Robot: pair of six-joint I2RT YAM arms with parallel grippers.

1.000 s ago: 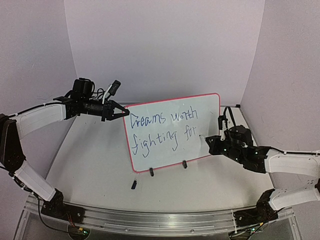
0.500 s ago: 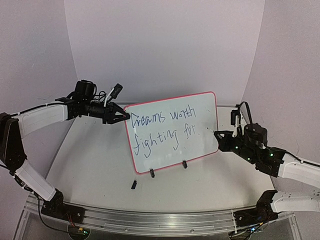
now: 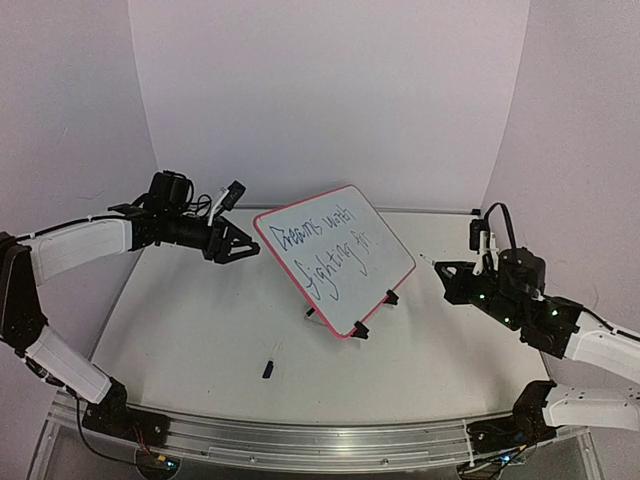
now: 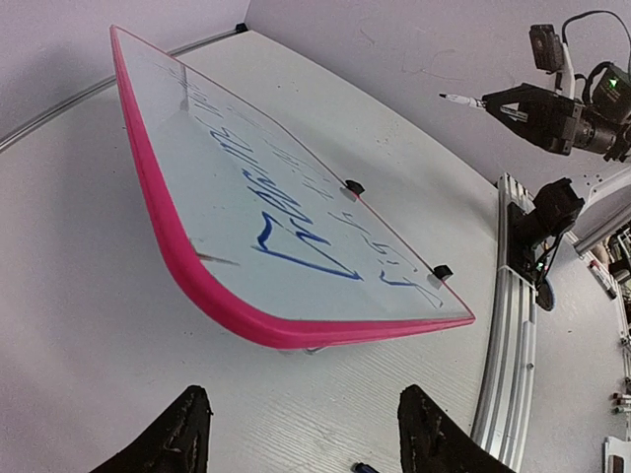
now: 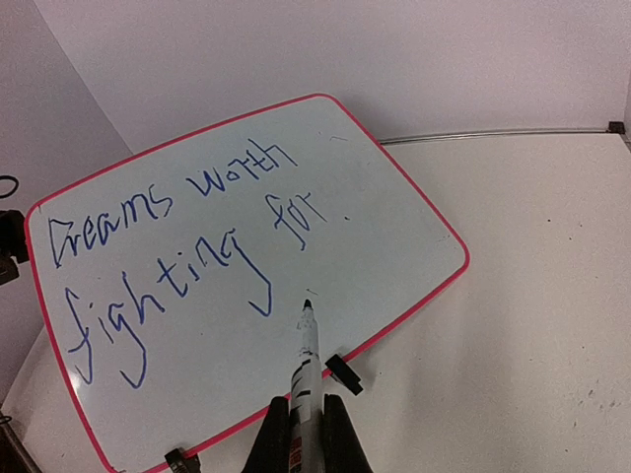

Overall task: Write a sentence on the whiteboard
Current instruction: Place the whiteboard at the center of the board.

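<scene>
Hard to read: In the left wrist view the blue writing on the whiteboard [image 3: 335, 258] is steeply foreshortened and you cannot read it. The right wrist view shows it plainly: "Dreams worth fighting for."
Cut off: You see only the two dark fingertips [image 4: 182, 434] of the left gripper [image 3: 250, 247]. The right gripper [image 5: 306, 448] is clipped by the bottom edge of its own view.
Hidden: You cannot see the underside of the board, so you cannot tell what bears its raised left edge.
Unidentified: A small dark item [image 3: 268, 369] lies on the table [image 3: 200, 330] in front of the board, too small to name.
Whiteboard position: It sits mid-table, tilted back and turned at an angle. Its black clip feet [image 5: 342, 374] are on the edge towards the right arm.
Board to left gripper: The pink rim lies just ahead of the fingertips and clear of them.
Left gripper state: The jaws stand apart with nothing between them.
Right gripper state: It is clamped on a marker [image 5: 305, 355], whose tip points at the board without touching it.
Board to right gripper: The two are near each other but apart, with the gripper off the board's right side.
Change from earlier: A second ago the board stood upright with the left gripper pinching its upper left corner. That grip has since let go, and the board has tipped and swung round. The right arm has drawn back from the writing surface.
</scene>
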